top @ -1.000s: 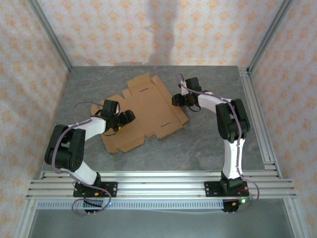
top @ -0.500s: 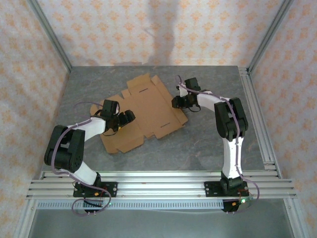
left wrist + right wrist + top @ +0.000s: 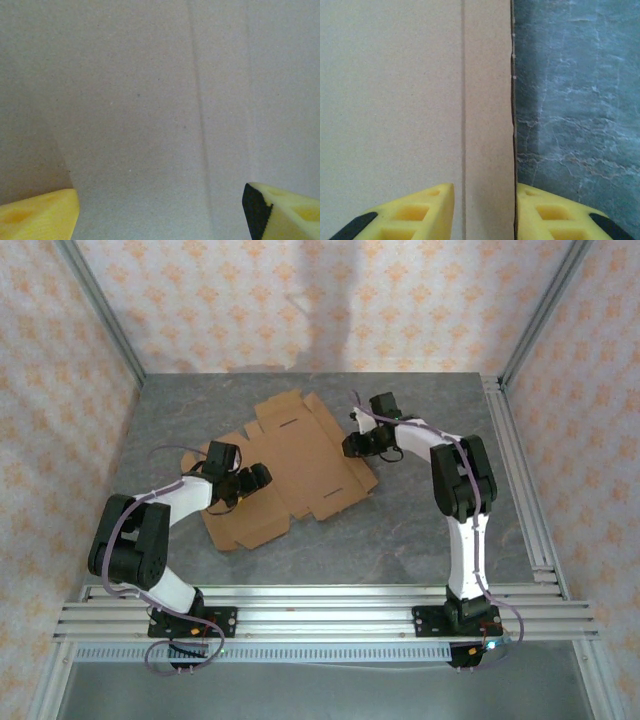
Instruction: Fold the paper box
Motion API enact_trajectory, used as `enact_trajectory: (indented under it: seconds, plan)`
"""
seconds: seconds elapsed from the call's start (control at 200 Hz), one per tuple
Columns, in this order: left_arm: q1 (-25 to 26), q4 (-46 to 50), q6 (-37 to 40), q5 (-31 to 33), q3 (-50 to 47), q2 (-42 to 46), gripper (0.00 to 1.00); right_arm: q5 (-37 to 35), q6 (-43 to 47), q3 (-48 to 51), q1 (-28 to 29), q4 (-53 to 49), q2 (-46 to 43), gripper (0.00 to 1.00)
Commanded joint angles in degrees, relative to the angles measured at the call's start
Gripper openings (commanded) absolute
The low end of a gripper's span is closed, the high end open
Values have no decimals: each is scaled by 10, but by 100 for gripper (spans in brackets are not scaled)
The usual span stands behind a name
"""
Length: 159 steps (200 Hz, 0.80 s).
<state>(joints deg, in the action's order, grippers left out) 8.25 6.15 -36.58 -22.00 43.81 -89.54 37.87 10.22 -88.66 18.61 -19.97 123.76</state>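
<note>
I see the paper box (image 3: 300,455) flat, long axis near-left to far-right (diagonal); left gripper (image 3: 260,477) spread wide, right gripper (image 3: 351,446) slightly parted astride its edge

Free table (image 3: 420,525) R of paper box (image 3: 300,455)

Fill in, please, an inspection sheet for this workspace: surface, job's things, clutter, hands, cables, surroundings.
Surface: grey marbled table.
Job's things: paper box, an unfolded brown sheet with flaps and slits, lying flat mid-table.
Clutter: nothing seen.
Hands: left hand wide open over the sheet's left part; right hand narrowly open, astride the sheet's right edge, nothing clamped.
Cables: purple cable looped beside the left arm; similar cable at the right wrist.
Surroundings: patterned walls; aluminium rails at the near edge.
</note>
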Motion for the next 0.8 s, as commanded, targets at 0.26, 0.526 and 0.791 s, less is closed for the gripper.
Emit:
enact_trajectory:
  seconds: [0.26,0.526,0.791]
  plan:
    - [0,17,10,30,7,20,87,-61,67,-17,18,-32,-10,1]
    - [0,62,38,73,29,72,94,-140,111,-34,33,-42,-29,0]
    - [-11,77,56,88,50,87,100,-187,170,-43,50,-64,-49,0]
